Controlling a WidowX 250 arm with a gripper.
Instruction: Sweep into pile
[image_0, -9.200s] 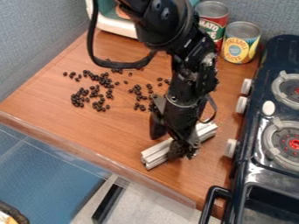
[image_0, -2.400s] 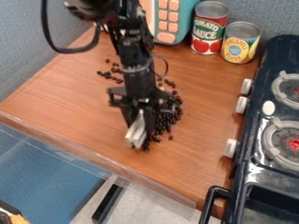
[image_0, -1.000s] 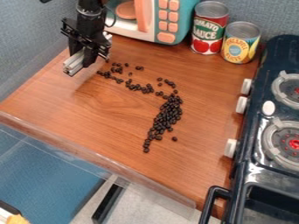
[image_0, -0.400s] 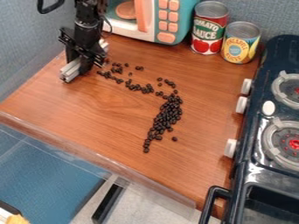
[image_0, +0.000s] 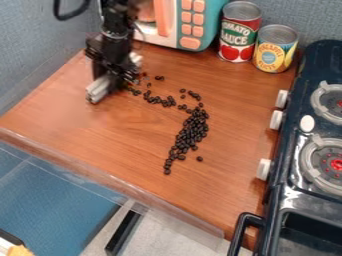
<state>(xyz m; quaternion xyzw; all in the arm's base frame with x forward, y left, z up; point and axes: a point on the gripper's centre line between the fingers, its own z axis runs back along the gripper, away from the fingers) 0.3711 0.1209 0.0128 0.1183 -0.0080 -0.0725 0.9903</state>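
The scene is brightly and fairly evenly lit. A soft sheen is spread over the bench (image_0: 120, 145), and bright glare is caught along the front edge of the stove (image_0: 304, 198). Paler highlights are thrown back by the metal lids of the red can (image_0: 230, 26) and the yellow can (image_0: 274, 55). Shadows are kept soft.

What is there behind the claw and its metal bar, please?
Just behind the claw, a few black beans show at its right edge, on the wooden counter. Whether more beans lie hidden there cannot be seen.
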